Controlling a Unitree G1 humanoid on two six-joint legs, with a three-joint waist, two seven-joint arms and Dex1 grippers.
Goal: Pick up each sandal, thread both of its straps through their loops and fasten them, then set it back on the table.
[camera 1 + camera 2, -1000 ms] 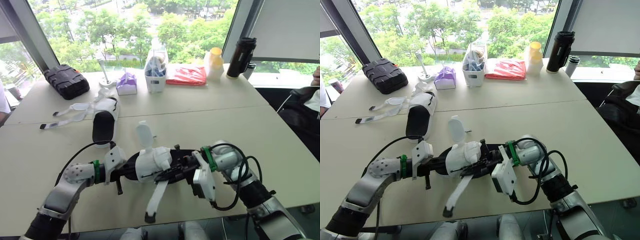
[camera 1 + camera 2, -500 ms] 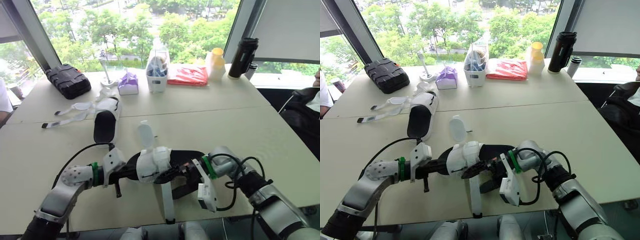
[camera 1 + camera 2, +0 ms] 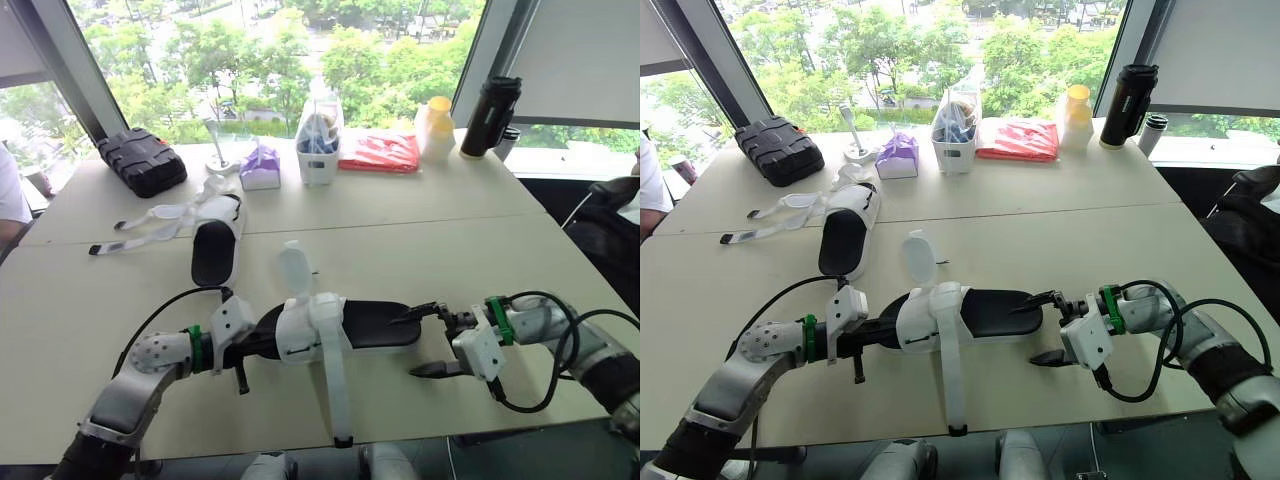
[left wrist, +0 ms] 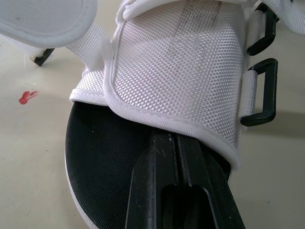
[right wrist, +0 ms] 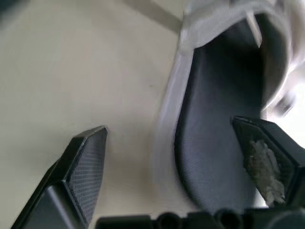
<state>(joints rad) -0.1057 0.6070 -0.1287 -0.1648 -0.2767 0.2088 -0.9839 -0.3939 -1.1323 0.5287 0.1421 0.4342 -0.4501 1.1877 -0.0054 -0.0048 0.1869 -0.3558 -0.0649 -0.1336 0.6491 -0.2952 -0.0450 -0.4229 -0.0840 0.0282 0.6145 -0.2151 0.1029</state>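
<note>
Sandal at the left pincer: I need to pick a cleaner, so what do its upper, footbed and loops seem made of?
On the sandal:
Upper: white woven mesh fabric, matte; weave visible.
Footbed: black, fine-textured, probably foam or rubber.
Loops: black, smooth, rigid-looking, likely plastic.

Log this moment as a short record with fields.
near sandal: lying across the table, both straps unfastened
long strap: trailing toward the table's front edge
loops: two black ones, nothing through them
left gripper: shut at the edge of the sandal's white upper
right gripper: open at the sandal's bare end
far sandal: on the table, straps loose
</note>
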